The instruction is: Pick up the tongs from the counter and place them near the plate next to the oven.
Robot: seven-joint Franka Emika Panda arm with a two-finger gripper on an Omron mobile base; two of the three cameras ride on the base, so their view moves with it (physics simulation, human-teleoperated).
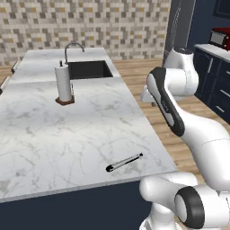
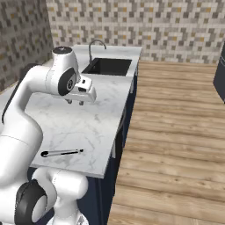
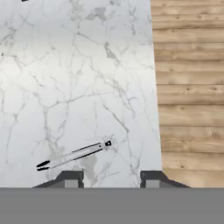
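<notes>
The tongs [image 1: 125,162] [image 2: 61,153] [image 3: 73,155] lie flat on the white marble counter [image 1: 67,134] [image 2: 88,123] [image 3: 65,65], near its front corner, slim and silver with black ends. My gripper [image 2: 74,102] [image 3: 110,177] hangs well above the counter, farther in than the tongs, and points down. It is open, and its two dark fingertips [image 3: 70,177] stand apart with nothing between them. In the hand view the tongs lie just ahead of the left fingertip. The plate and the oven are out of view.
A dark sink [image 1: 89,69] [image 2: 110,67] with a curved faucet [image 1: 72,47] [image 2: 97,44] sits at the counter's far end. A paper-towel roll [image 1: 64,83] stands before it. Wooden floor [image 2: 176,132] runs along the counter's right edge. A small red appliance [image 1: 221,37] sits on a far counter.
</notes>
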